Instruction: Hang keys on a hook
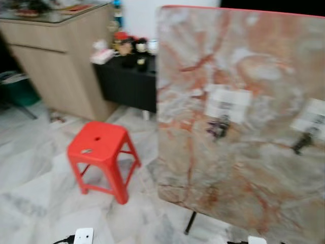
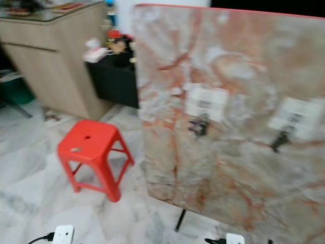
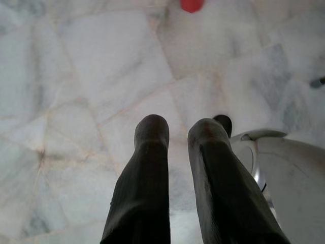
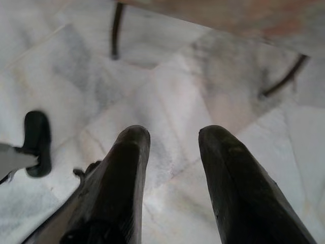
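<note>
Small metal keys point(image 1: 86, 151) lying on a red plastic stool point(image 1: 99, 147), beside an upright marbled board point(image 1: 244, 117) with dark hooks point(image 1: 219, 127). Probably light, rigid and slippery (best pinched at the ring). Left gripper point(image 3: 177, 133) and right gripper point(image 4: 170, 140) both spread, empty, aimed at the floor.

One red stool point(image 1: 99, 147), one marble board point(image 1: 244, 122), two white labels on it point(image 1: 228, 103) point(image 1: 311, 118), two dark hooks under them point(image 1: 219, 127) point(image 1: 303, 142), one small item on the stool point(image 1: 86, 151), one wooden cabinet point(image 1: 56, 56), one black cabinet point(image 1: 127, 84), two hands, left point(image 3: 177, 129) and right point(image 4: 172, 140), two fingers each.
</note>
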